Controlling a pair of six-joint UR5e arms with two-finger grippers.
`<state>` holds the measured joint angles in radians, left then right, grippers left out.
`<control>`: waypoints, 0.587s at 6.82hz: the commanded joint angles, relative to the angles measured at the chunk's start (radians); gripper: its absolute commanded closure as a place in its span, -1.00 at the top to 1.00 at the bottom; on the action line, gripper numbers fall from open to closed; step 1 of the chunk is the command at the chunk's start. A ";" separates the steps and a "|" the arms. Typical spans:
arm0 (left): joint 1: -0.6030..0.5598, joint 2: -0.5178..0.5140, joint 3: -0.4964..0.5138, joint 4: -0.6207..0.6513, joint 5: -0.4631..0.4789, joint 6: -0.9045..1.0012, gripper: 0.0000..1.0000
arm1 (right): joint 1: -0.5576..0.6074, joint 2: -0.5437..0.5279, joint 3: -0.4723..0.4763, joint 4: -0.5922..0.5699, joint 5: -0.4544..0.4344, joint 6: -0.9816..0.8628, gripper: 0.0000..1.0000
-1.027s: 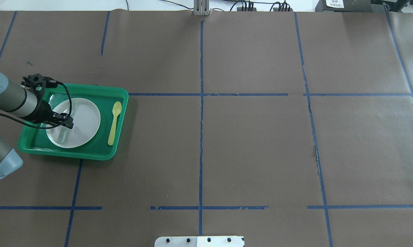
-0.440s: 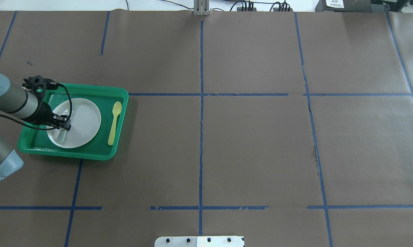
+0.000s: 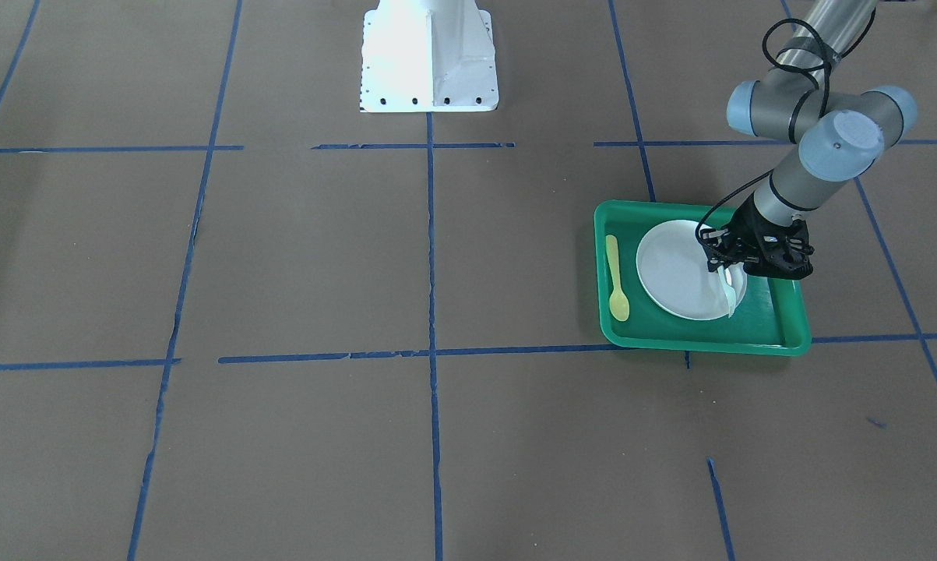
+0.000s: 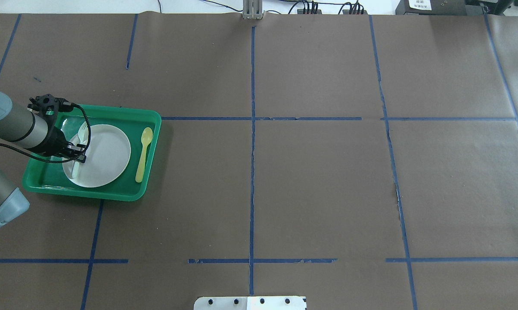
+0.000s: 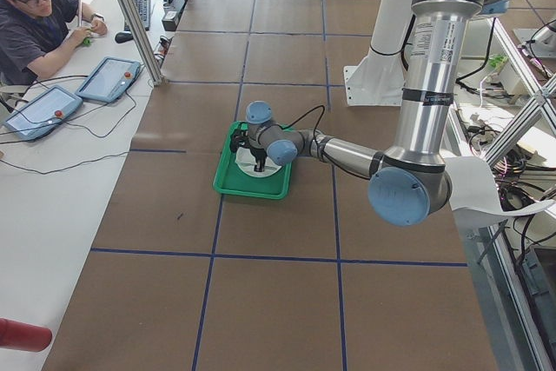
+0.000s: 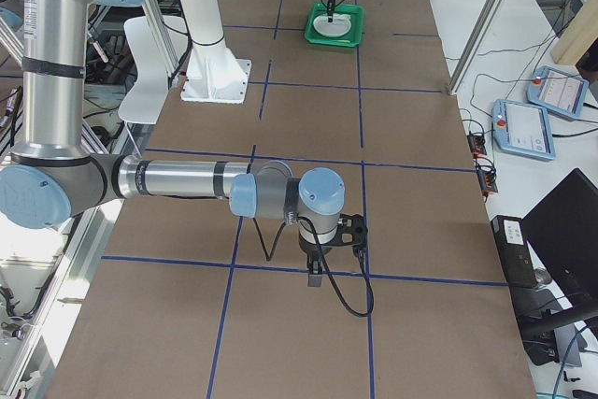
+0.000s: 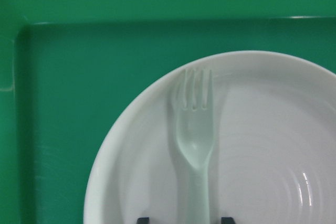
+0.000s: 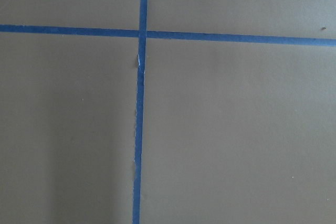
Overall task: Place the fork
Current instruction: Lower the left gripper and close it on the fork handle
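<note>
While the left gripper [image 4: 80,158] hung low over the near-left part of a white plate [image 4: 108,157], its two black fingertips [image 7: 143,219] had just closed. One sat on either side of the handle of the pale fork [image 7: 194,140], so they gripped it. The fork lay on the plate, tines pointing away from the robot. The plate sat in a green tray [image 4: 129,191], beside a yellow spoon [image 4: 143,155]. Compared with a second earlier, the plate had slid slightly toward the spoon. The right gripper [image 6: 316,277] hung over brown paper [image 8: 236,129] crossed by blue tape [image 8: 137,129]; how far it was spread could not be told. A label [image 4: 420,4] at the far edge was too small to read.
</note>
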<state>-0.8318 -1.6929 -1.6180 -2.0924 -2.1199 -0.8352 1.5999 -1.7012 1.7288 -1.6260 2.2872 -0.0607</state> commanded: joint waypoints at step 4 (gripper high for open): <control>-0.162 0.005 -0.071 0.124 -0.051 0.150 -1.00 | 0.000 0.000 0.000 0.000 0.000 -0.001 1.00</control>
<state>-0.9376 -1.6887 -1.6684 -2.0296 -2.1504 -0.7749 1.6000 -1.7012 1.7288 -1.6260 2.2872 -0.0614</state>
